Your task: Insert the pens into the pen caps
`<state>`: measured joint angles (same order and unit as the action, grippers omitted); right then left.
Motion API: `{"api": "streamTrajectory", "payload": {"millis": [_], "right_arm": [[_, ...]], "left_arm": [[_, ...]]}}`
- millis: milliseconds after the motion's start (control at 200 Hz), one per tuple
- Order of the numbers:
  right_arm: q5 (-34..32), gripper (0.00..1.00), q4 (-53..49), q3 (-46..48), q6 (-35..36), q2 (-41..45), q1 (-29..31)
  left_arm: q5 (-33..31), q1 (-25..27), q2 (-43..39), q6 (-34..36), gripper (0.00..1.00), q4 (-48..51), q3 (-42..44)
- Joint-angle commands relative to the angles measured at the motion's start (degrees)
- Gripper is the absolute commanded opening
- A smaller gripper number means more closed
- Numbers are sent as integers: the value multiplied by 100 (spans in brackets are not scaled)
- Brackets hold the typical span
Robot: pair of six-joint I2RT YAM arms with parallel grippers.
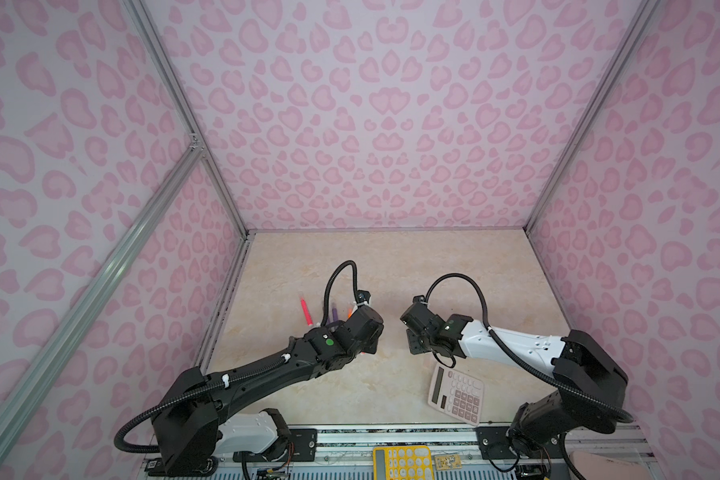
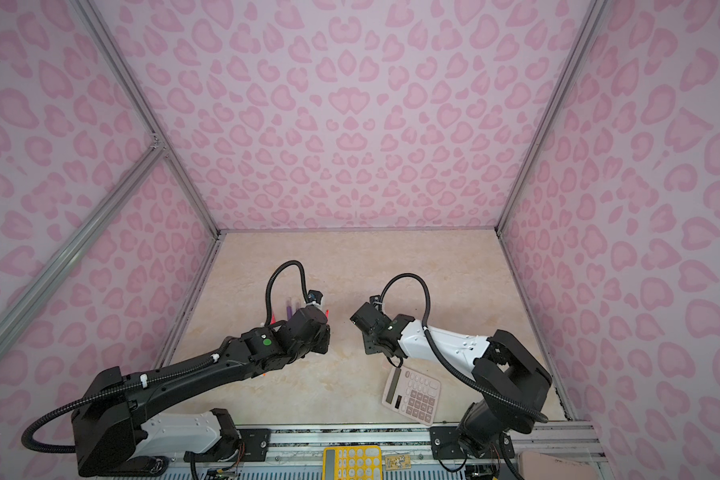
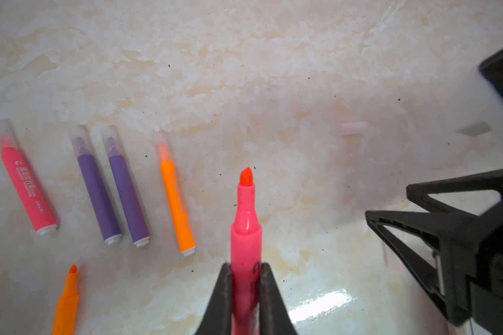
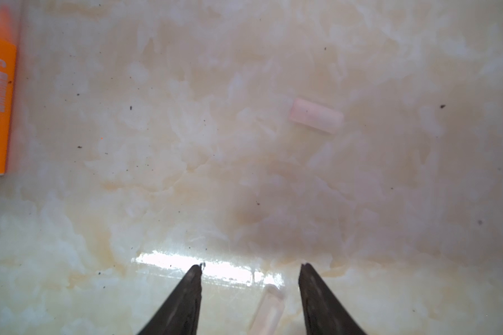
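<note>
Clamped in the left gripper, a pink pen — barrel in line with the fingers, bare tip straight ahead of the jaws. Right gripper parted, holding nothing, a clear cap lying lengthwise between the jaws, in both wrist views, a second cap further ahead. Beside the left jaws, capped pens and a bare orange pen, plain from the left wrist, largely under the arm in both top views — calculator by the right arm.
</note>
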<state>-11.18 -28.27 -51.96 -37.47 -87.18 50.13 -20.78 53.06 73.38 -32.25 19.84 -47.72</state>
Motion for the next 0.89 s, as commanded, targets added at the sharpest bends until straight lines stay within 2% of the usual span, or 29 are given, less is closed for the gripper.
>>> {"api": "streamTrajectory", "payload": {"millis": [0,445,890], "right_arm": [[31,56,-197,173,-205,109,-1],[628,56,60,758,-436,153,4],[841,42,137,648,-420,-175,169]], "left_arm": [[-5,-6,9,-27,3,-29,-68],[3,-6,-92,-45,3,-42,-33],[3,-6,-106,-38,3,-41,-35]]}}
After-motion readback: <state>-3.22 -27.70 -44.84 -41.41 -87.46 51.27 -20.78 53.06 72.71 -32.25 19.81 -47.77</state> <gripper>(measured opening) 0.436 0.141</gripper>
